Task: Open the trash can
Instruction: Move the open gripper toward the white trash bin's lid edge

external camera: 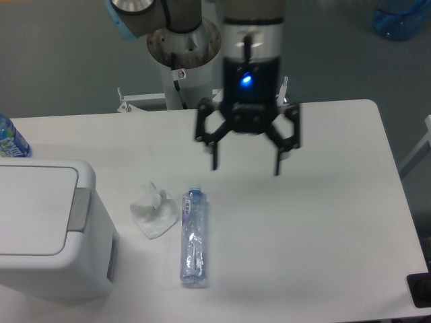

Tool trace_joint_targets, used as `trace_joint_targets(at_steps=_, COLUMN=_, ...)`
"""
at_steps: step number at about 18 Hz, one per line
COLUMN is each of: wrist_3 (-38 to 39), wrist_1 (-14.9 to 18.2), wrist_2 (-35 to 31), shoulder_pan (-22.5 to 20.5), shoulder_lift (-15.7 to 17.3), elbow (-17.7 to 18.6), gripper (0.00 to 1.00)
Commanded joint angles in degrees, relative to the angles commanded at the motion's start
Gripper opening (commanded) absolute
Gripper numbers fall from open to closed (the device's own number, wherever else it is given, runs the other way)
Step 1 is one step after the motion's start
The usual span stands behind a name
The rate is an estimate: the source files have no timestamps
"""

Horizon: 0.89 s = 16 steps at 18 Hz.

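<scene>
The trash can [47,229] is a large white boxy bin at the left edge of the table, with its flat lid down and a grey push tab [79,210] on the lid's right side. My gripper [245,166] hangs open and empty above the middle of the table, well to the right of the bin and higher than it. Its two black fingers [214,156] point down with a wide gap between them.
A clear plastic bottle [193,237] with a blue cap lies on the table right of the bin. A crumpled white tissue [153,210] lies beside it. Another bottle [10,140] shows at the left edge. The white table [323,222] extends right.
</scene>
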<state>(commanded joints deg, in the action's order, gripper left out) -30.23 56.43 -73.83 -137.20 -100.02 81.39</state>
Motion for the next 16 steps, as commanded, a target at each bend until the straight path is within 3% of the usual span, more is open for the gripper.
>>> trace_joint_targets(at_steps=6, wrist_3=0.61, wrist_1=-0.17, wrist_2=0.00, shoulder_pan=4.04, shoulder_lift=-1.67, elbow=-0.09, gripper=1.00)
trace_joint_targets(at_steps=10, wrist_3=7.02, wrist_1=-3.51, wrist_2=0.00, shoulder_pan=5.54, shoulder_lift=-2.90, elbow=0.09, gripper=1.00)
trace_joint_targets(at_steps=16, wrist_3=9.05, wrist_1=-3.78, wrist_2=-0.09, shoulder_pan=8.44, shoulder_lift=-3.34, elbow=0.96, gripper=1.00)
